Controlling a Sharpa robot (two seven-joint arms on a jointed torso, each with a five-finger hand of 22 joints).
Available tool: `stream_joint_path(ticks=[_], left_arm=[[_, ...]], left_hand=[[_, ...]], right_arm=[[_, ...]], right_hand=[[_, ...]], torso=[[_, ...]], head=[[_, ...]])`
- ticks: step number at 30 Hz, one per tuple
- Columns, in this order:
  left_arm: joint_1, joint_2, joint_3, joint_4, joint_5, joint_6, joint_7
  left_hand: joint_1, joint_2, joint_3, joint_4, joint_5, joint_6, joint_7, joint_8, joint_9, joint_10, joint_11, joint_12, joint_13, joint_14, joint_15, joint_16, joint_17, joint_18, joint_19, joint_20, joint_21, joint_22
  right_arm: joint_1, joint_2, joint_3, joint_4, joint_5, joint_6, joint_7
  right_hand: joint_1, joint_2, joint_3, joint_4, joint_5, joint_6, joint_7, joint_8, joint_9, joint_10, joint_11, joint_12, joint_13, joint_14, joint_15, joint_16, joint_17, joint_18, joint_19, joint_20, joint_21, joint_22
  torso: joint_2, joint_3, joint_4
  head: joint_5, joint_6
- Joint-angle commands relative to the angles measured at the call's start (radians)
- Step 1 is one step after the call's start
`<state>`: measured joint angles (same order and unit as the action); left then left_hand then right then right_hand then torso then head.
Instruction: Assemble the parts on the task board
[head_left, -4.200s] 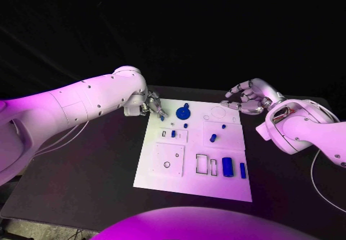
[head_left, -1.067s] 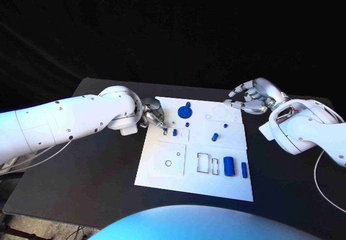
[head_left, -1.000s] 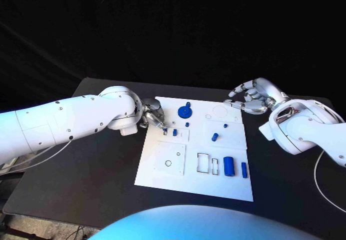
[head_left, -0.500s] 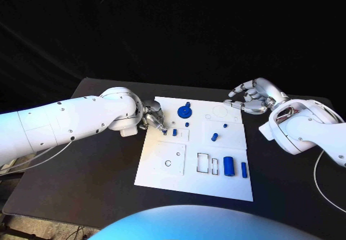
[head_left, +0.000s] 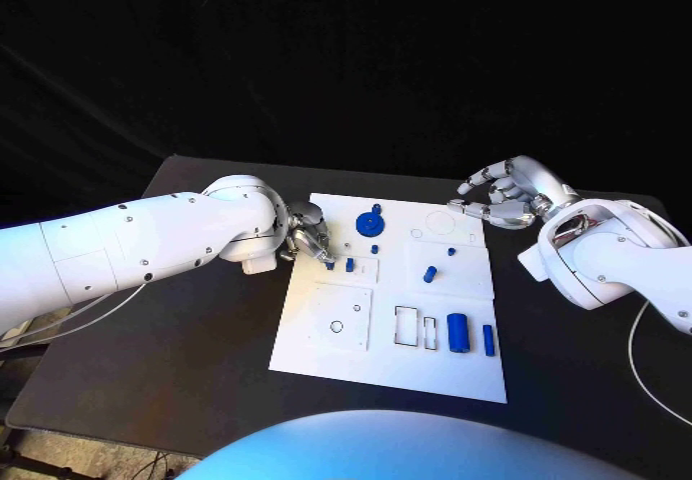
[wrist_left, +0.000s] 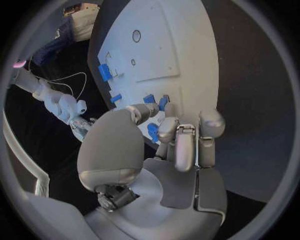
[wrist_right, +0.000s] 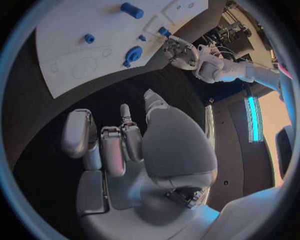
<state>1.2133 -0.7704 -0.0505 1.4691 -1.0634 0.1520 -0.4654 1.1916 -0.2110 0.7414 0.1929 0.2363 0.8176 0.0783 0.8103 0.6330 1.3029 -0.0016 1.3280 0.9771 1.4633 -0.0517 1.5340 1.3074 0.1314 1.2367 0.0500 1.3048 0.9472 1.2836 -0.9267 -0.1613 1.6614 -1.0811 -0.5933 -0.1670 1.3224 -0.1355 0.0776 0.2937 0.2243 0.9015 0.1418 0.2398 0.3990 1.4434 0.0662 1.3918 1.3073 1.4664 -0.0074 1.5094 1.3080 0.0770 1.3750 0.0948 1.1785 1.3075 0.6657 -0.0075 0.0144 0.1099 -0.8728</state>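
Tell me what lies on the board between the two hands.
In the head view, between left hand and right hand: the blue gear and a small blue peg on the task board.

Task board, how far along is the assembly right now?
Early to midway. On the task board, a small blue part already stands in a slot. The left hand is working a blue piece at its fingertips there. The right hand holds nothing. The blue cylinder, bar and gear lie loose.

The head camera is looking steeply down on the task board (head_left: 387, 300) from above and behind. Each wrist camera is sitting close behind its own palm, facing out past the fingers. All three are sharing the task board's far end with its round blue part (head_left: 368, 223).
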Motion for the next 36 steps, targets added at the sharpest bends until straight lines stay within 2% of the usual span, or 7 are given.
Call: stream_joint_path(ticks=[1,36], left_arm=[[0.000,0.003,0.000,0.000,-0.001,0.020,-0.004],[0.000,0.014,-0.001,-0.004,-0.001,0.036,-0.014]], left_hand=[[0.002,0.012,0.185,-0.181,0.006,0.010,-0.002,0.003,0.001,0.008,0.000,0.006,0.000,0.083,-0.007,0.007,0.166,-0.009,0.007,0.000,0.004,0.000],[-0.009,0.005,0.195,-0.188,0.031,0.016,-0.004,0.007,0.001,0.014,-0.002,0.007,0.007,0.084,-0.009,0.007,0.166,-0.010,0.009,-0.002,0.008,0.006]], right_arm=[[-0.001,0.000,0.000,0.001,-0.007,0.004,0.007],[-0.001,0.001,0.000,0.000,-0.006,0.004,0.006]], right_hand=[[-0.008,-0.002,-0.007,0.000,0.006,-0.009,0.001,0.005,-0.002,0.001,-0.007,0.002,0.083,0.064,-0.005,-0.006,0.071,0.012,0.004,-0.001,-0.003,0.008],[-0.008,-0.002,-0.007,0.000,0.006,-0.009,0.001,0.005,-0.002,0.001,-0.007,0.002,0.083,0.064,-0.005,-0.006,0.071,0.012,0.004,-0.001,-0.003,0.008]], torso=[[0.000,0.0001,-0.0002],[0.001,0.0006,-0.0007]], head=[[0.000,0.000],[-0.001,0.000]])
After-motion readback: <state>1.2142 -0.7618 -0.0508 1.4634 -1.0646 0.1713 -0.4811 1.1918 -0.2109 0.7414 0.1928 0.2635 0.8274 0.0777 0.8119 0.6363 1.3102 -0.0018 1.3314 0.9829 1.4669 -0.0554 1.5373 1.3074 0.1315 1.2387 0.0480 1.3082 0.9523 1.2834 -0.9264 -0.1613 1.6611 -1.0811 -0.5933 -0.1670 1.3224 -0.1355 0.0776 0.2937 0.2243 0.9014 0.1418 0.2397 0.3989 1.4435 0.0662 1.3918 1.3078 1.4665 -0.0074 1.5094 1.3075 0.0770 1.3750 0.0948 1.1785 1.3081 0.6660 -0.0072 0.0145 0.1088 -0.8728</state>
